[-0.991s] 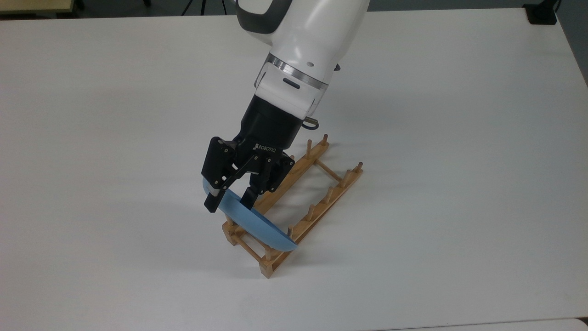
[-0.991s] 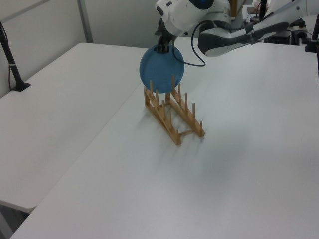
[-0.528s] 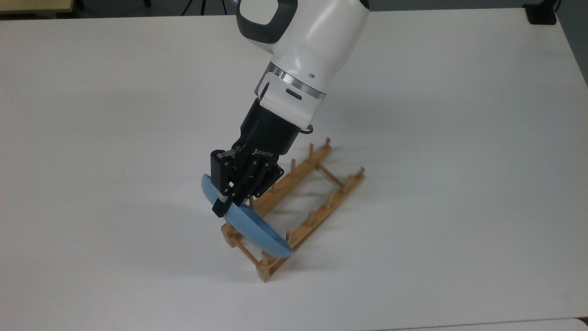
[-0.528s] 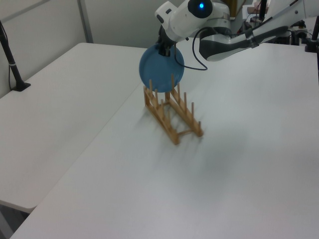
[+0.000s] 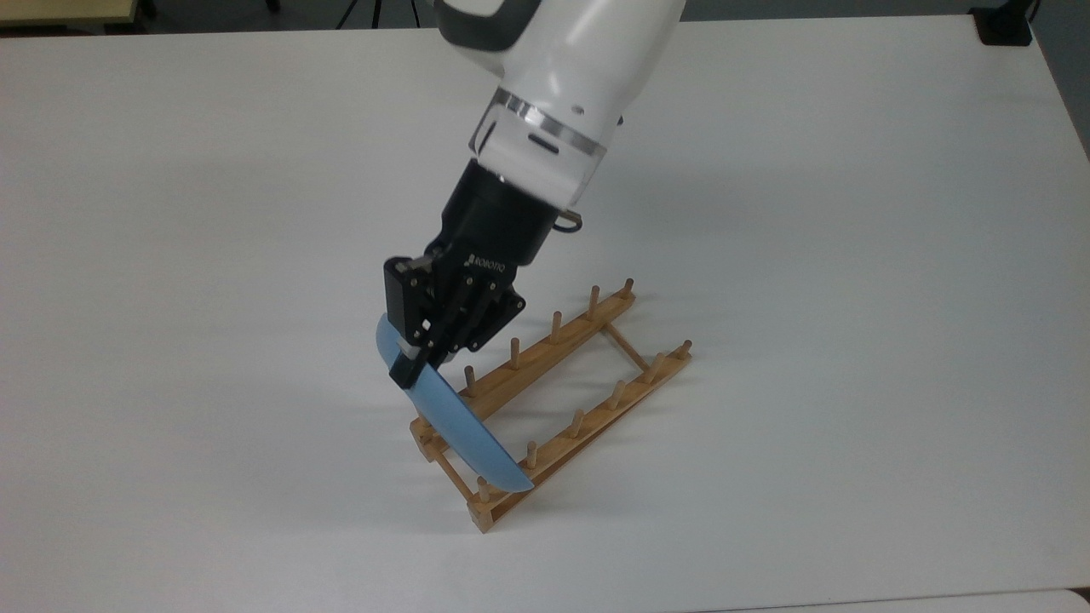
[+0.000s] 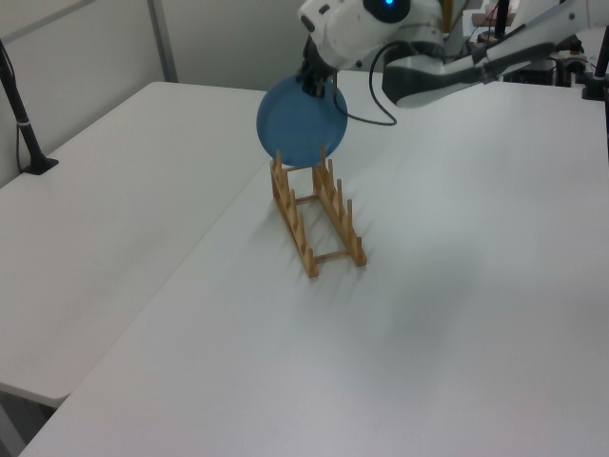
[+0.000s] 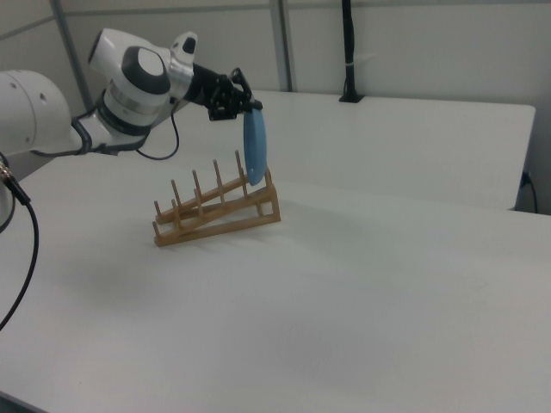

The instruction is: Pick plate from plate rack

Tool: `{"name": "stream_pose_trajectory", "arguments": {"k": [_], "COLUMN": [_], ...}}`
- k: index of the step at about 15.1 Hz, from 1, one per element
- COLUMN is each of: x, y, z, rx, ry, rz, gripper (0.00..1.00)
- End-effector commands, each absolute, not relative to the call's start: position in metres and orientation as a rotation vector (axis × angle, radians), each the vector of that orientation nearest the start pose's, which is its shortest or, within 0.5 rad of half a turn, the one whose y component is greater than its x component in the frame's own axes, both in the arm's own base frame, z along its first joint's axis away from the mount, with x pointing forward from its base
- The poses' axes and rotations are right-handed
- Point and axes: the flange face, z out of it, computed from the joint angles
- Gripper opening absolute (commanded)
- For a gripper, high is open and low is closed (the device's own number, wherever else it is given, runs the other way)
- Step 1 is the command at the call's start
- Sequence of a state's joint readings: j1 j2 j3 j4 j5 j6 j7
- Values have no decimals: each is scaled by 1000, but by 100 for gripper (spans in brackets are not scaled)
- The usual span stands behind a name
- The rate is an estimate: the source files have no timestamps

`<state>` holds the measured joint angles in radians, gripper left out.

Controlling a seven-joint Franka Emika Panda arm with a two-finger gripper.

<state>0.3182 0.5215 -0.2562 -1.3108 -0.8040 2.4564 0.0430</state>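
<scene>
The plate [image 5: 456, 430] is a round, plain light-blue disc with a shallow raised rim and a dull, matte face. In the top view it appears nearly edge-on, as a thin blue crescent running from the centre of the frame down to the lower middle. In the left view [image 6: 301, 122] its full circle faces the camera in the upper middle.

The gripper [image 5: 407, 368], black with jointed metal links, hangs from a glossy white arm [image 5: 562, 68], and its fingers are clamped on the plate's upper rim. In the right view the gripper [image 7: 242, 109] holds the plate [image 7: 255, 148] upright, its lower edge at the end of the rack [image 7: 219, 215]; whether they touch there cannot be told.

The rack [image 5: 553, 400] is light-brown wood: two long parallel rails joined by thin crossbars, with short round pegs standing along each rail. In the right view it sits tilted, the end under the plate raised. It rests on a smooth white table [image 5: 851, 255].
</scene>
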Motion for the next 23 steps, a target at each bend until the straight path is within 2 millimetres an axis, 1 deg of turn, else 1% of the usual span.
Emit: {"name": "stream_pose_trajectory", "arguments": {"k": [1, 3, 5, 6, 7, 8, 9, 11, 13, 15, 16, 18, 19, 20, 21, 23], "x": [728, 713, 692, 686, 684, 686, 689, 699, 707, 710, 712, 719, 724, 727, 728, 728], "y": [91, 83, 78, 73, 73, 73, 75, 83, 93, 98, 99, 99, 99, 101, 101, 99], "z": [566, 605, 615, 623, 626, 621, 610, 575, 550, 540, 532, 511, 508, 501, 498, 499], "rx": [2139, 2152, 2242, 2266, 2268, 2272, 2284, 2305, 2322, 2328, 2330, 2328, 2321, 2319, 2318, 2314], "ry": [634, 585, 555, 535, 531, 533, 533, 560, 570, 577, 584, 599, 600, 606, 609, 610], "rz": [815, 881, 903, 918, 924, 914, 897, 844, 819, 808, 795, 758, 758, 748, 744, 740], "gripper": [13, 13, 12, 12, 12, 32, 51, 60, 61, 61, 60, 55, 52, 49, 45, 41]}}
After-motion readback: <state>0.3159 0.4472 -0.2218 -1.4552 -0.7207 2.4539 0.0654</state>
